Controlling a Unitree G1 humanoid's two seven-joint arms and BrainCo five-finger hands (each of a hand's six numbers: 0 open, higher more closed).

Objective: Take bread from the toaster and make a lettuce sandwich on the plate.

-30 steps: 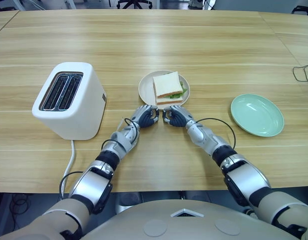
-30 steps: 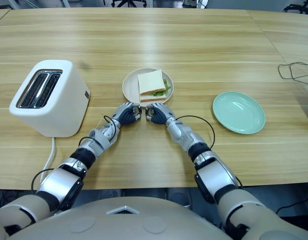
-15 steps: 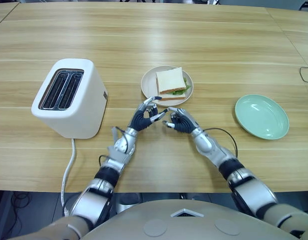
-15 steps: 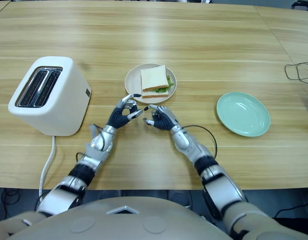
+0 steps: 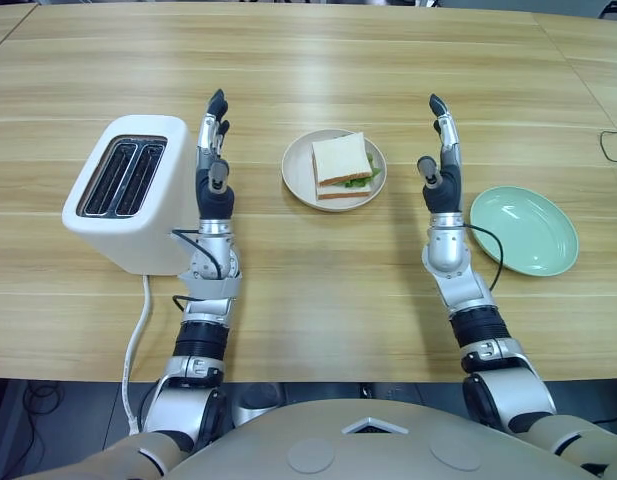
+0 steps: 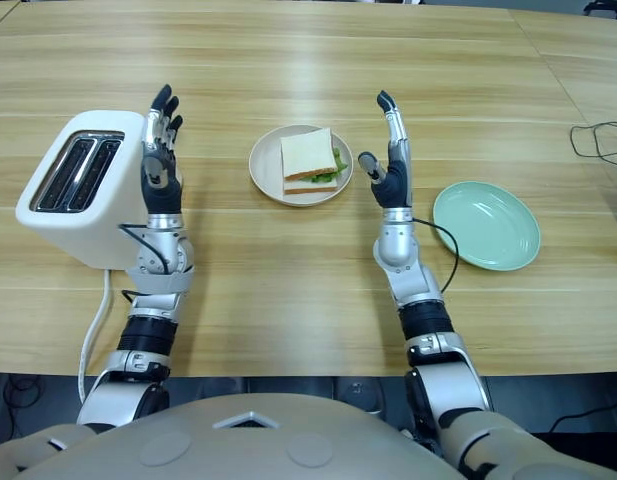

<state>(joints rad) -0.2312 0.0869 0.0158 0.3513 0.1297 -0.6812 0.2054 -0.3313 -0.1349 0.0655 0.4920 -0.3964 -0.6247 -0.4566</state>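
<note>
1. Looks like the closing step: lettuce sandwich (image 5: 341, 167) sits stacked on the beige plate (image 5: 298, 176), with a green leaf showing between the two slices
2. Left of the plate: left hand (image 5: 214, 170) upright, spread open, holding nothing, with the white toaster (image 5: 178, 205) just beyond it
3. Right of the plate: right hand (image 5: 443, 175) upright, released, grasping nothing, with the green plate (image 5: 523, 232) further right
4. Calls for little more, probably: lower both hands well away from the plate without nudging the sandwich
</note>
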